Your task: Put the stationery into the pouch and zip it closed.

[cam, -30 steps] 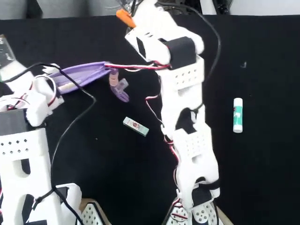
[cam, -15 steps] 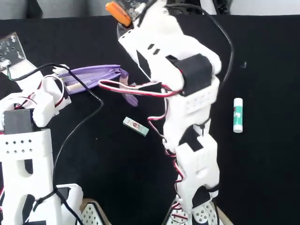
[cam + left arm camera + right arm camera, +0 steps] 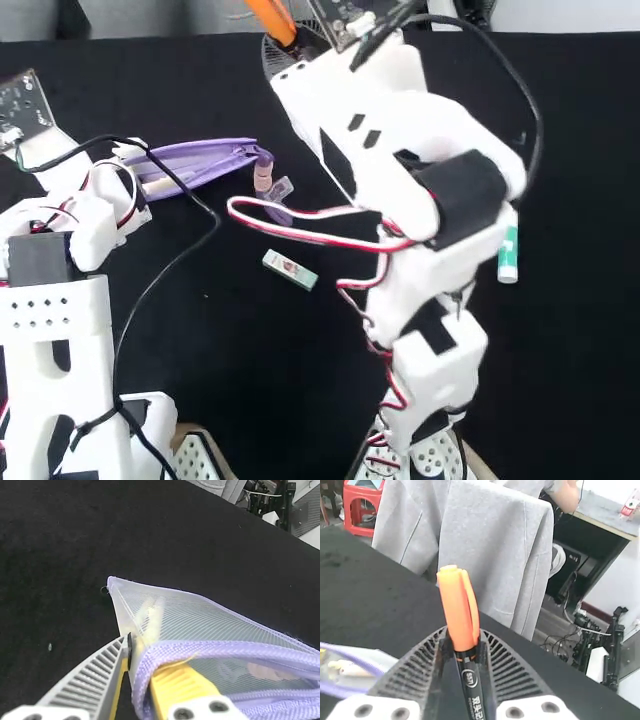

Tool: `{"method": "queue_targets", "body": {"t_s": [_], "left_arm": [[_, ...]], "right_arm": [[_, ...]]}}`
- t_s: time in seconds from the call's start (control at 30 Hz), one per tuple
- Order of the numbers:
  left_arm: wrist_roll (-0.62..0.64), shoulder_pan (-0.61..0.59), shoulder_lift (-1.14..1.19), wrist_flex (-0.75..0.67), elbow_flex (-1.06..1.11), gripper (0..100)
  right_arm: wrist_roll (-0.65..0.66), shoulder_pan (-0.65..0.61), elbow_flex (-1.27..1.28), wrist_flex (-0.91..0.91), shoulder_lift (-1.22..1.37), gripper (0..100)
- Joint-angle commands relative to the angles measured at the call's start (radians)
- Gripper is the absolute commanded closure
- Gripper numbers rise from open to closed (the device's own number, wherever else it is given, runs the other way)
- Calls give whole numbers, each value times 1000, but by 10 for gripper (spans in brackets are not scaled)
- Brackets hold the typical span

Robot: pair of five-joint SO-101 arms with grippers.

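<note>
A clear pouch with a purple zipper edge (image 3: 195, 162) is held up over the back left of the black table. My left gripper (image 3: 137, 652) is shut on the pouch (image 3: 210, 625) near its corner. Pale items show inside the pouch. My right gripper (image 3: 462, 645) is shut on an orange-capped marker (image 3: 458, 607), held nearly level high over the table's back edge; in the high view the marker (image 3: 270, 17) sticks out above the arm. A purple and pink item (image 3: 270, 192) lies by the pouch mouth. An eraser (image 3: 290, 270) lies mid-table. A glue stick (image 3: 509, 253) lies to the right.
The right arm's white body (image 3: 420, 200) rises over the middle of the table and hides part of it. Red and white cables (image 3: 300, 225) hang near the pouch mouth. A grey cloth-covered chair (image 3: 485, 555) stands behind the table.
The right arm has moved up with the marker, away from the pouch mouth. The pouch and left gripper stay put since half a second ago.
</note>
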Motion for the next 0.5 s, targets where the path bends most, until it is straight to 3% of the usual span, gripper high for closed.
{"method": "queue_targets", "body": {"t_s": [0.0,0.47], "left_arm": [[14,10,-18,-6,-28,971],[14,10,-18,-6,-8,971]], "right_arm": [[-6,-44,111,35,-151,988],[2,-138,314,34,-351,988]]}}
